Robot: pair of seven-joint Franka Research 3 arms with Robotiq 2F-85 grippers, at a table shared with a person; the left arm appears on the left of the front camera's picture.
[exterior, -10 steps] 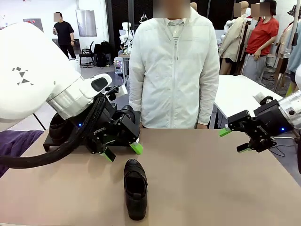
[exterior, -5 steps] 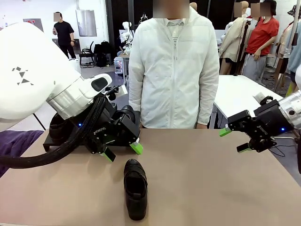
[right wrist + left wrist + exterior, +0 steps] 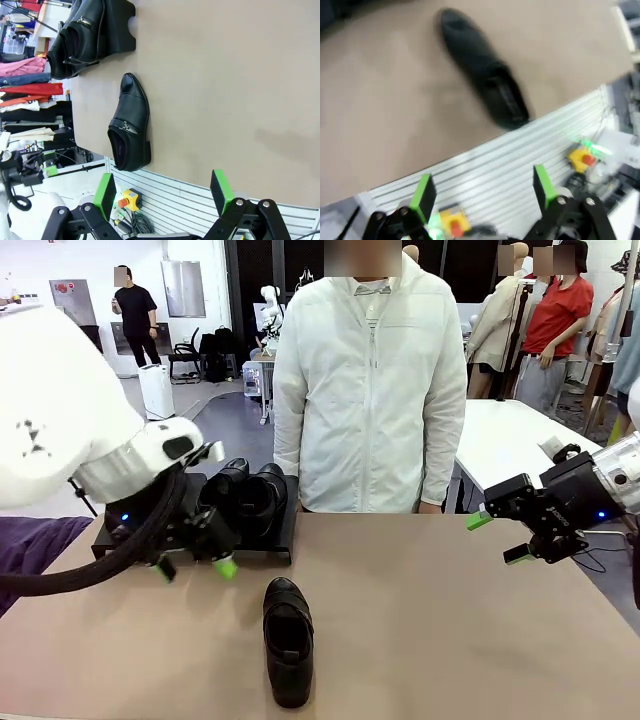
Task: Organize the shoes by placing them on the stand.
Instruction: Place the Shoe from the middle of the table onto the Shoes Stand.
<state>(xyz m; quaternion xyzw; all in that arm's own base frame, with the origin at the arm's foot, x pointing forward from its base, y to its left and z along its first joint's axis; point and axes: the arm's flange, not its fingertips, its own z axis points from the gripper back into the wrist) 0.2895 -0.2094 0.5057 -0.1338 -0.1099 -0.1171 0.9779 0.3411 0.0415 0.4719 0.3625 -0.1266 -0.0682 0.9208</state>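
Across the tan bench (image 3: 450, 620) in the front view, one glossy black slip-on loafer (image 3: 288, 638) lies alone near the robot's edge, toe pointing toward the person in a white zip jacket (image 3: 370, 390) who stands at the far side. Behind it, at the far left of the bench, the low matte-black rectangular stand (image 3: 270, 552) carries at least two more glossy black loafers (image 3: 250, 498) side by side; the left arm hides the stand's left part. The left hand (image 3: 195, 567) hovers just in front of the stand with its green-padded fingers spread and nothing between them. The right hand (image 3: 504, 537) hangs above the bench's right edge, likewise wide open and empty. From the left wrist, blurred, the lone loafer (image 3: 487, 87) lies diagonally on the bench beyond the spread, empty fingers (image 3: 423, 194). From the right wrist, the single loafer (image 3: 129, 125) rests near the bench's edge, well apart from the stand (image 3: 120, 25) and its loafers (image 3: 80, 37), with the open fingers (image 3: 220, 190) holding nothing.
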